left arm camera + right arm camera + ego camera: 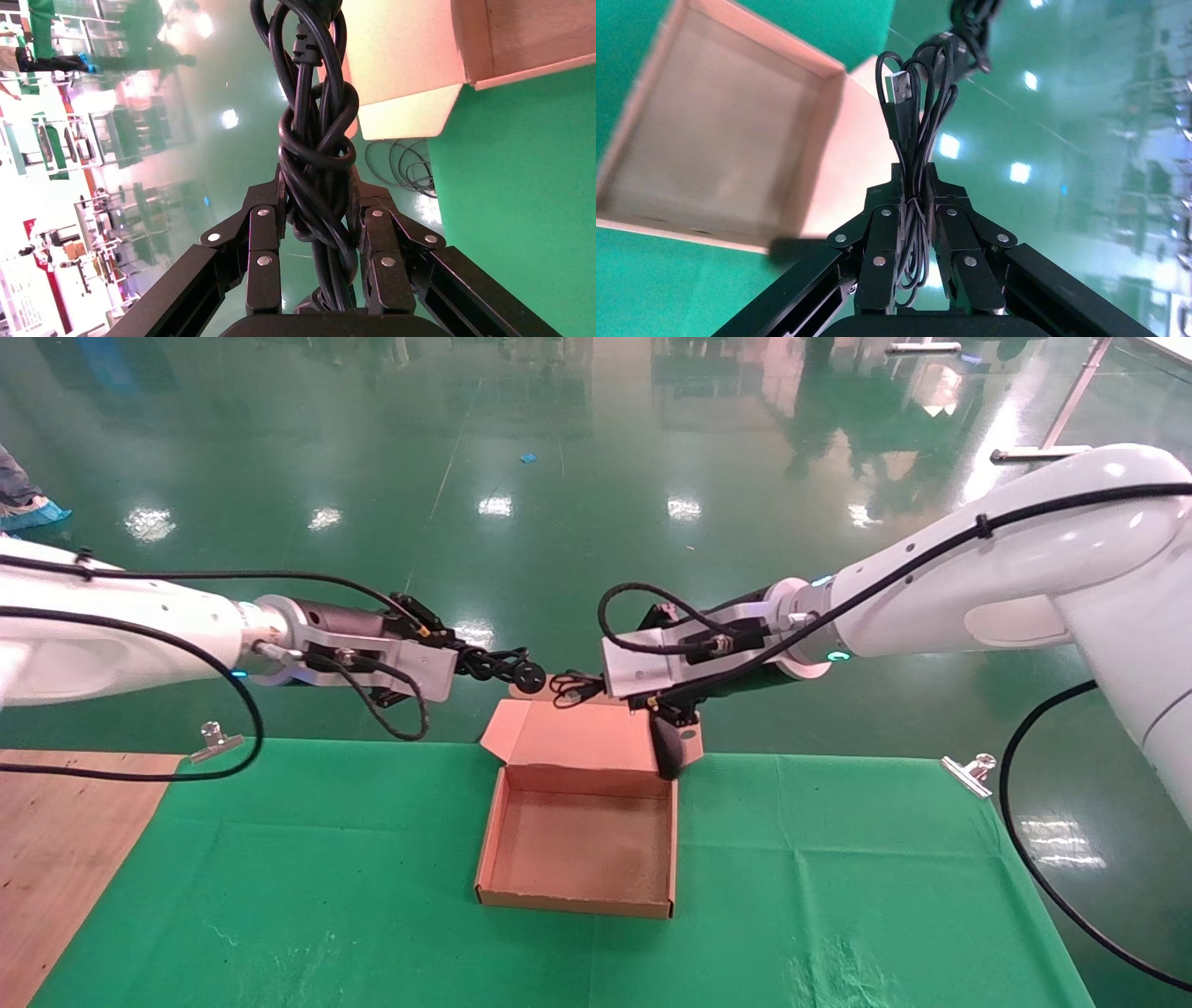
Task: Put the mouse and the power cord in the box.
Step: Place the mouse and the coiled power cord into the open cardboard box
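Shallow tan cardboard box [577,845] lies open and empty on the green-clothed desk [279,896]. Beyond its raised lid, right end effector [587,687] clamps the thin mouse cable; small black mouse [672,747] dangles at the box's far-right corner. Left end effector [470,661] pinches the thick black power cord [507,668], plug pointing boxward.

We've got the box [579,840] sitting open on the green cloth [279,896], its tray bare inside, so there's free room straight down into it from above. Both grippers hang beyond its far edge, up over the raised lid [568,733]. The left gripper [466,663], clamped on the power cord [316,147], has open air below and toward us. The right gripper [582,688] pinches the mouse's thin cable [914,161], and the mouse [672,747] dangles under it right at the tray's far right corner. The two bundles nearly meet between the grippers, so that gap's tight.
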Robot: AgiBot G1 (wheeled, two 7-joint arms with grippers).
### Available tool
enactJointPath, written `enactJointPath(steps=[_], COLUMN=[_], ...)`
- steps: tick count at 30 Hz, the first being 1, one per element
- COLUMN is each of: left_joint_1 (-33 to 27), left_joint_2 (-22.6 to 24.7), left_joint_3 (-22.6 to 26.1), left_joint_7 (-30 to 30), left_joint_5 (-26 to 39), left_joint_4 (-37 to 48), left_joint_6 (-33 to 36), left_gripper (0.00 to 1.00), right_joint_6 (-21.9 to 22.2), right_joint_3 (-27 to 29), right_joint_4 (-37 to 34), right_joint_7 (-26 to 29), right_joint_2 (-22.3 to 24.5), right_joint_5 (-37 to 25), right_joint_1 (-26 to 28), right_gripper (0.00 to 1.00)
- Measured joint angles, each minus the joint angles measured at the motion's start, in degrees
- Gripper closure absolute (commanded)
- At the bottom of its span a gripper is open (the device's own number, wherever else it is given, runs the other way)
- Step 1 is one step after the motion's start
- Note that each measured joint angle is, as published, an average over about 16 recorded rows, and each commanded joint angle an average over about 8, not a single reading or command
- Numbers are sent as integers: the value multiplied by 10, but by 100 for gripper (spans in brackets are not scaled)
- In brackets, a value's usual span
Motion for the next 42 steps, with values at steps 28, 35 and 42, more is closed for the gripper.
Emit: enactJointPath(steps=[28, 35, 42], left_joint_1=[185, 248, 279], left_joint_2=[37, 48, 52], left_joint_3=[-127, -132, -94], left_joint_7=[221, 283, 302], left_joint_5=[-195, -234, -241], left_joint_4=[-44, -59, -75], left_joint_6=[-79, -110, -130], left_gripper=[100, 100, 100], right_joint_6=[-7, -49, -56], right_joint_3=[-72, -76, -75], right_joint_4=[-44, -76, -107], right_joint_7=[-21, -48, -73], right_joint_2=[11, 13, 14], right_joint_5=[65, 79, 88], right_joint_1=[17, 22, 21], right_gripper=[100, 100, 100])
